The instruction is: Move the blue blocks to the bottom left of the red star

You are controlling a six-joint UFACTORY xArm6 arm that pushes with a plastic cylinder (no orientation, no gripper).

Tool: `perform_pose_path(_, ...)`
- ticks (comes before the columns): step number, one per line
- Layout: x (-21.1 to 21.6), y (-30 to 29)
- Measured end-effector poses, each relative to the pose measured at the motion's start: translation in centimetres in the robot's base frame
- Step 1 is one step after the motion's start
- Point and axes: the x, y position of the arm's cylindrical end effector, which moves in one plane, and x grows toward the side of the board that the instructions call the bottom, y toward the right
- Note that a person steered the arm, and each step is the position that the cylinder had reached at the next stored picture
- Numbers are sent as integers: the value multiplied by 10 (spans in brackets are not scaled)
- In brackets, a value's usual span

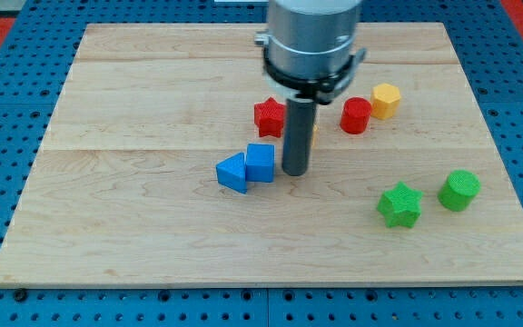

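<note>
The red star [268,116] lies near the middle of the wooden board, partly hidden by the rod. Two blue blocks sit together just below and left of it: a blue cube [261,162] and a blue triangular block [232,173] touching its left side. My tip [296,173] rests on the board just right of the blue cube, very close to it, and below the red star.
A red cylinder [356,115] and a yellow hexagonal block [386,100] lie right of the rod. A yellow piece shows just behind the rod. A green star [399,204] and a green cylinder [459,190] sit at the lower right. The board [107,227] lies on blue pegboard.
</note>
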Motion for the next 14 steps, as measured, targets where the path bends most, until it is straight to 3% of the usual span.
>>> perform_pose_path(4,6,-46)
perform_pose_path(6,53,-60)
perform_pose_path(8,53,-140)
perform_pose_path(10,73,-120)
perform_pose_path(14,27,-103)
